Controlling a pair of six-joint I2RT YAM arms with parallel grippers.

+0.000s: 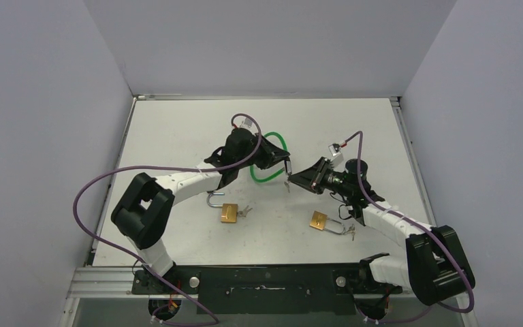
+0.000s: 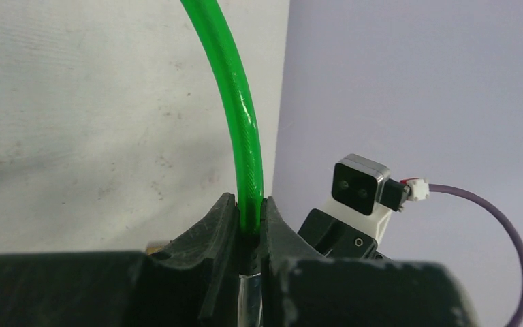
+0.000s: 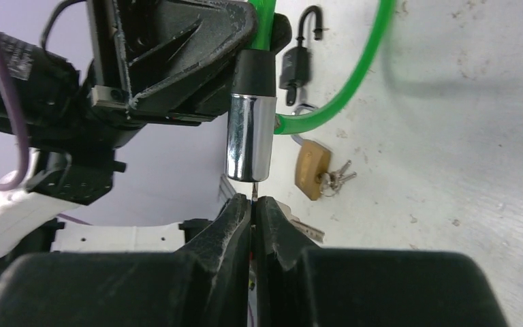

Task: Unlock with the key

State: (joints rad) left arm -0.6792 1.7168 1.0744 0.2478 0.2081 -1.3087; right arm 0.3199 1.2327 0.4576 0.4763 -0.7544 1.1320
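- Table (image 1: 177, 129): your work surface.
- Left gripper (image 2: 248, 221): jaws clamped narrow on the green cable (image 2: 235, 102), mid-table.
- Right gripper (image 3: 252, 204): jaws pinched on the key (image 3: 253, 197), whose tip meets the chrome barrel (image 3: 250, 139) at 12 o'clock.
- Left padlock (image 1: 229, 213) and right padlock (image 1: 319, 221): at 6 o'clock of the cable.

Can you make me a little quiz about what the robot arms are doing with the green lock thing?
1. True or false: the left pincer is shut on the green cable.
2. What does the right pincer pinch? A: a key. B: a spoon. C: nothing.
3. In the top view, how many brass padlocks lie on the table?

Key: 1 true. 2 A. 3 two.
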